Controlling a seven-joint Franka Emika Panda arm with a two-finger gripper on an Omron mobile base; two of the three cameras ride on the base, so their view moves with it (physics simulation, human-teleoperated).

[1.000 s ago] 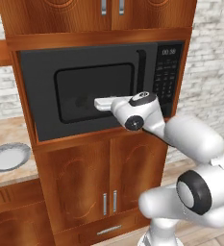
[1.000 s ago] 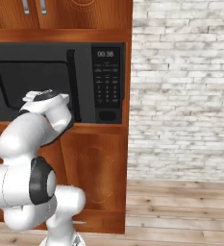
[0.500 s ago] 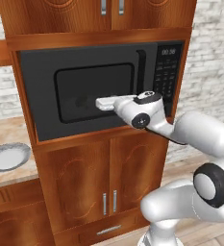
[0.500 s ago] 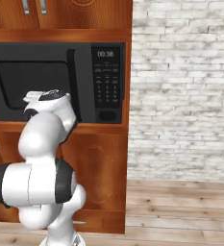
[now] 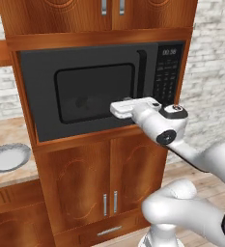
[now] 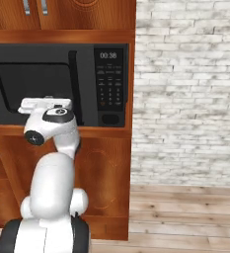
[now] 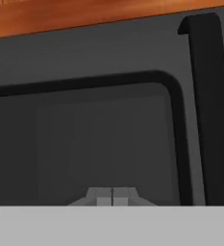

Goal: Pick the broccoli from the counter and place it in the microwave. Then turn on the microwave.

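- Left base view: against the picture of a second ago, the gripper [image 5: 115, 109] is seen shifted right along the door, toward the handle [image 5: 141, 73]; the wrist joint is carried further right, and the elbow is swung low.
- Nothing else in the scene is changed: the microwave [image 5: 94, 89] is kept shut, and the plate [image 5: 7, 157] is left where it was on the counter [image 5: 10, 135].
- The jaws are shown pressed together with nothing between them; in the hand view the two fingertips [image 7: 104, 196] meet, close to the door's window [image 7: 94, 144].
- The broccoli cannot be made out; a faint dark shape is seen behind the window glass, too dim to be named.
- The microwave is a black, matte box with a rounded-corner window, a straight vertical bar handle and a button panel [image 6: 109, 86] under a digital display.
- It is framed by glossy reddish wood cabinets [image 5: 109, 178] with slim metal pulls.
- The plate is round, grey and shallow; the counter is beige and mottled.
- A pale brick wall [image 6: 185, 89] is seen to the right.
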